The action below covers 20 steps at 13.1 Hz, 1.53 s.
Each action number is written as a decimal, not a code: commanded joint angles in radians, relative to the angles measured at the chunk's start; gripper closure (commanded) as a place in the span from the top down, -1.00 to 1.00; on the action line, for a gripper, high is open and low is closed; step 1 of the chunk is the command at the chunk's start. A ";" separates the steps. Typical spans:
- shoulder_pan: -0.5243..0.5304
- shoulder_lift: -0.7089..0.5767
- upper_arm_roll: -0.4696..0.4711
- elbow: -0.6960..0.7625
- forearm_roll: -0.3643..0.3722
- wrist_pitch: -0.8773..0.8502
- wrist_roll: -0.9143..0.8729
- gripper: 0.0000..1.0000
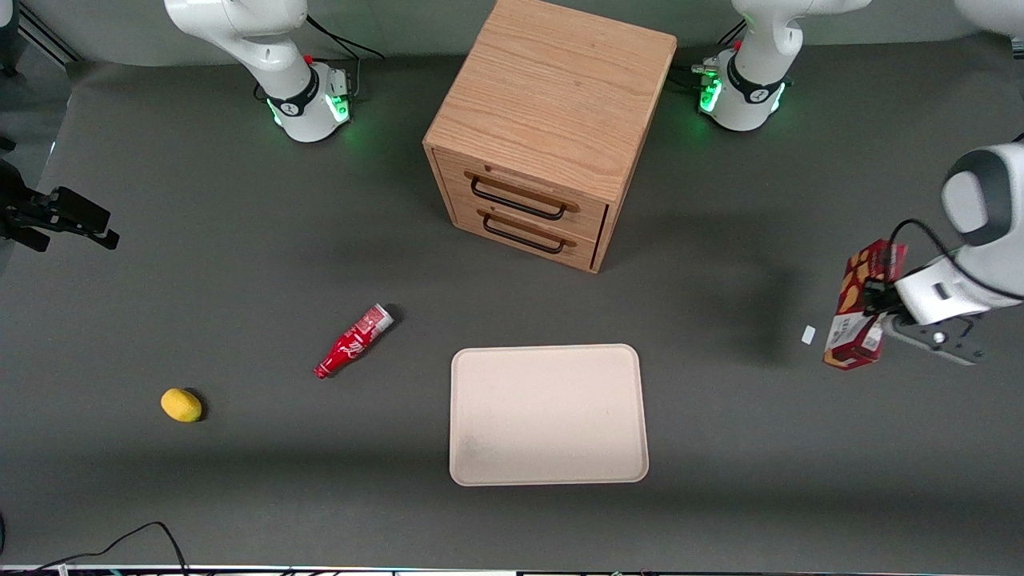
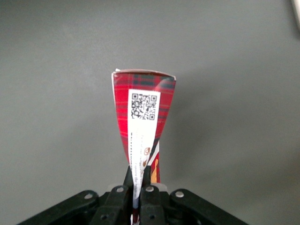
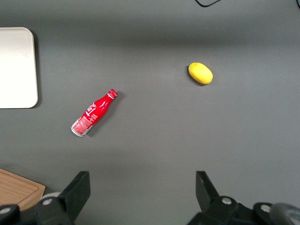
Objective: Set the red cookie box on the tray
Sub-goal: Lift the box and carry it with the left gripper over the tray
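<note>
1. Sitting nearest the front camera, the tray (image 1: 549, 414) lies flat on the grey bench (image 1: 720, 496), at lower centre of the front frame, with nothing on it.
2. A yellow lemon-like fruit (image 1: 182, 405) rests toward the parked arm's end of the bench, at the lower left of the front frame, well apart from the tray.
3. A red plastic bottle (image 1: 354, 341) lies on its side between the fruit and the tray, slightly farther from the camera than both.
4. At the right edge of the front frame, the claw (image 1: 874, 318) is clamped on the red cookie box (image 1: 862, 306). The box appears to be lifted off the bench, though its height is hard to judge. It is held on its narrow edge, its long side about level, well apart from the tray toward the working arm's end.
5. The left wrist view shows the box (image 2: 143, 117) pinched between the black fingers (image 2: 151, 196), its plaid face with a white QR label facing up toward the claw.
6. A small white scrap (image 1: 808, 334) lies on the bench just beside the box.
7. Farthest back, at upper centre, stands a wooden drawer cabinet (image 1: 552, 112) with two dark handles.
</note>
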 commanded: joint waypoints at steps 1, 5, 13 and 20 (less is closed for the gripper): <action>0.004 0.010 0.000 0.203 -0.016 -0.224 0.009 -1.00; -0.010 0.011 -0.004 0.294 -0.016 -0.301 -0.041 -1.00; -0.079 0.207 -0.331 0.548 -0.013 -0.283 -0.715 -1.00; -0.261 0.537 -0.330 0.854 0.042 -0.096 -0.978 -1.00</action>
